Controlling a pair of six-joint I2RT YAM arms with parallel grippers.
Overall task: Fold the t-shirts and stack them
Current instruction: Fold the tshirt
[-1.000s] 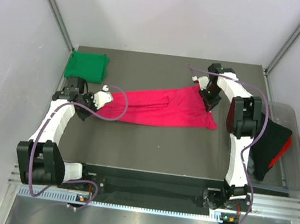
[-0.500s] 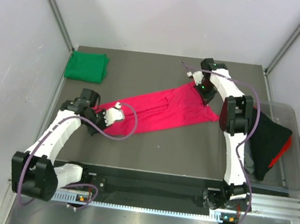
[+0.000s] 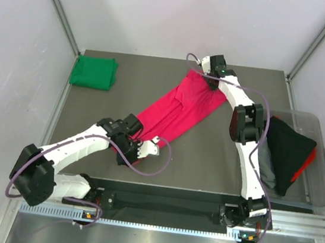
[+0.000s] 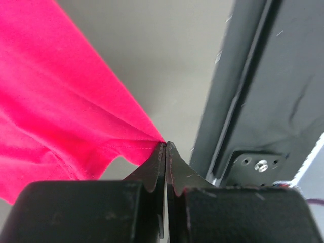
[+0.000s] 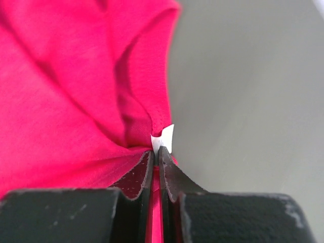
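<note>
The crimson-pink t-shirt (image 3: 179, 109) lies stretched in a long diagonal band across the table, from the back centre to the front left. My right gripper (image 3: 197, 73) is shut on its neck end; the right wrist view shows the cloth (image 5: 76, 91) and the white neck label (image 5: 164, 137) pinched at the fingertips. My left gripper (image 3: 146, 141) is shut on the shirt's lower hem corner; in the left wrist view the pink cloth (image 4: 66, 106) runs into the closed jaws. The green t-shirt (image 3: 94, 72) lies folded at the back left corner.
A clear plastic bin (image 3: 312, 162) at the table's right edge holds dark and red clothing (image 3: 290, 153). The black front rail of the table (image 4: 273, 96) is close beside the left gripper. White walls enclose the table.
The left gripper pulled the hem toward the front and right. The right gripper carried the neck end toward the back and left. The shirt swung from lying crosswise to a steep diagonal.
</note>
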